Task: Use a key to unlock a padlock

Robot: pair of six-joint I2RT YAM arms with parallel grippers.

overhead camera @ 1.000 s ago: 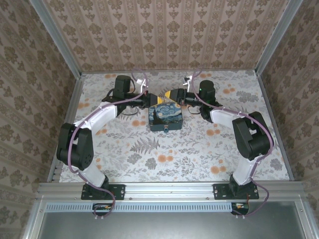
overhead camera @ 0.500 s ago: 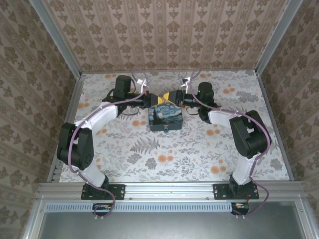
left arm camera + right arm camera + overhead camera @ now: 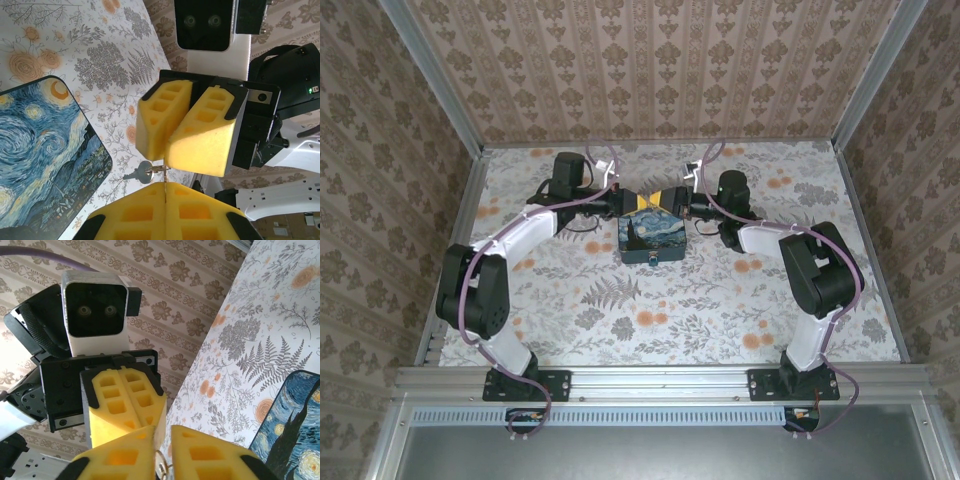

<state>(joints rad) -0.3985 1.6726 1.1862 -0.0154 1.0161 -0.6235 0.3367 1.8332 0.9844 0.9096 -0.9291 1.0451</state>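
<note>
Left gripper (image 3: 165,186) fully closed, pinching key (image 3: 143,173); right gripper (image 3: 164,161) nearly closed at it, hold unclear; both beside box (image 3: 45,160) edge; table (image 3: 650,330) open around.

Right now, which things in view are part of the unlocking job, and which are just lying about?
In the job: key, hanging by the tools' tips; left tool, shut; right tool, facing it; Starry Night painted tin box, untouched.
Lying about: floral table cover.

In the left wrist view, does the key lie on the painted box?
No, the key sits between the two pairs of yellow fingers, past the edge of the box and not on its lid.
</note>
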